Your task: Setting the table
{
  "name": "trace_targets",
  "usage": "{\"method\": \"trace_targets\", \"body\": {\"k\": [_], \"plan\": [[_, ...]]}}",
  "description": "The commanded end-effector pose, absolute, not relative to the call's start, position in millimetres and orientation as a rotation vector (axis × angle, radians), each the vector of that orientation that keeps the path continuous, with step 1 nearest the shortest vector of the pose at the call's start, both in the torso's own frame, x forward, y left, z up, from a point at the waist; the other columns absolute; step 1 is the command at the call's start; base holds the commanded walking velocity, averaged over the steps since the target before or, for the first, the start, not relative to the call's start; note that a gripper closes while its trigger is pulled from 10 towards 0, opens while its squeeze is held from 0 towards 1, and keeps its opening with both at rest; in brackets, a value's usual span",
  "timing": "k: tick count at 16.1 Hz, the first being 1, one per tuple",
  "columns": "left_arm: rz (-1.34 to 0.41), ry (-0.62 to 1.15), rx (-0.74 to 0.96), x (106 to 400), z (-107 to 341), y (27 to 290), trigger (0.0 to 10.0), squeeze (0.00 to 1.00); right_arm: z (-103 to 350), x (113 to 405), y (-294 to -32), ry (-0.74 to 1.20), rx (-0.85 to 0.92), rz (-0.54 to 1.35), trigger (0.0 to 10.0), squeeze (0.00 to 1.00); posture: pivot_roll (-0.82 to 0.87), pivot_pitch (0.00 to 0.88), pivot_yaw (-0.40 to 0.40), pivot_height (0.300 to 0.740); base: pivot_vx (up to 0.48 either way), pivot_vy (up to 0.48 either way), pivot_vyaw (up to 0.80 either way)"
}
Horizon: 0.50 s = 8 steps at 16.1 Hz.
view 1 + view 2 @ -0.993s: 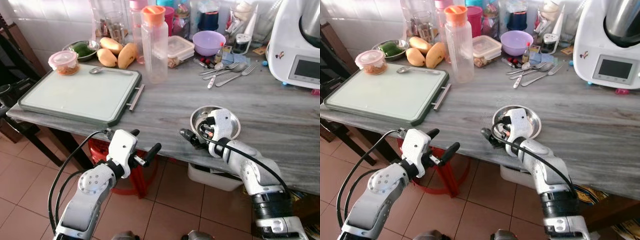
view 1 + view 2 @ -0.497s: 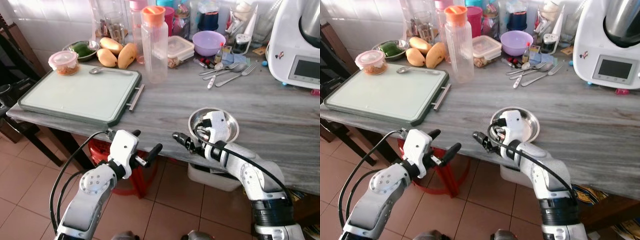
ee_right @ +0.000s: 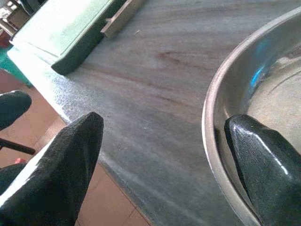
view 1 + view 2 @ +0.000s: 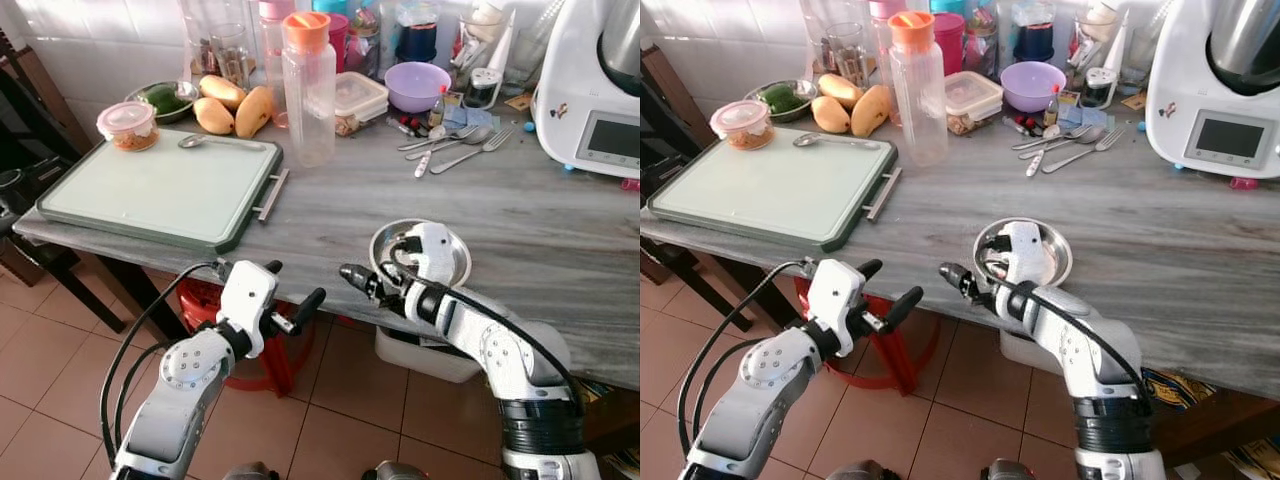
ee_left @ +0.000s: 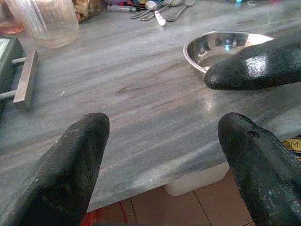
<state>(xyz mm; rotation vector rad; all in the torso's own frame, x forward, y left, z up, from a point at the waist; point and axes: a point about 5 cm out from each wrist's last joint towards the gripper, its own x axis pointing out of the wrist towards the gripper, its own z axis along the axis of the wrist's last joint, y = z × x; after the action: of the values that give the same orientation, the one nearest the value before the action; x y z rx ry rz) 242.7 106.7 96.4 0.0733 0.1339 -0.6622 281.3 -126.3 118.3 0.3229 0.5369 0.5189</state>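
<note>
Right gripper (image 4: 980, 278) straddles round steel bowl (image 4: 1045, 248) rim, fingers spread, unclenched | left gripper (image 4: 890, 290) nearby, fingers parted, empty

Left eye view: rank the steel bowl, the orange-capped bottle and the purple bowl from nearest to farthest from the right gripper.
1. Steel bowl: at the right gripper, near the table's front edge.
2. Orange-capped bottle: mid-table, beside the green tray.
3. Purple bowl: at the back, by the wall.

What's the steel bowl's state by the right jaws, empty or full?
Empty: the steel bowl sits upright on the counter, bare metal inside; one finger of the right gripper is inside its rim.
</note>
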Motion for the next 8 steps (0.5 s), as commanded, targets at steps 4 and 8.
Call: {"method": "trace_targets", "body": {"k": [4, 8], "plan": [[-0.654, 0.13, 0.079, 245.5, 96.4, 106.3, 10.0, 0.0, 134.2, 288.2, -134.3, 0.406, 0.226, 0.456, 10.0, 0.87, -0.05, 0.0, 0.055, 0.74, 0.0, 0.0, 0.0], [-0.495, 0.067, 0.066, 256.5, 103.1, 112.4, 10.0, 0.0, 155.9, 286.7, -144.0, 0.098, 0.189, 0.309, 10.0, 0.0, -0.04, 0.0, 0.038, 0.74, 0.0, 0.0, 0.0]]}}
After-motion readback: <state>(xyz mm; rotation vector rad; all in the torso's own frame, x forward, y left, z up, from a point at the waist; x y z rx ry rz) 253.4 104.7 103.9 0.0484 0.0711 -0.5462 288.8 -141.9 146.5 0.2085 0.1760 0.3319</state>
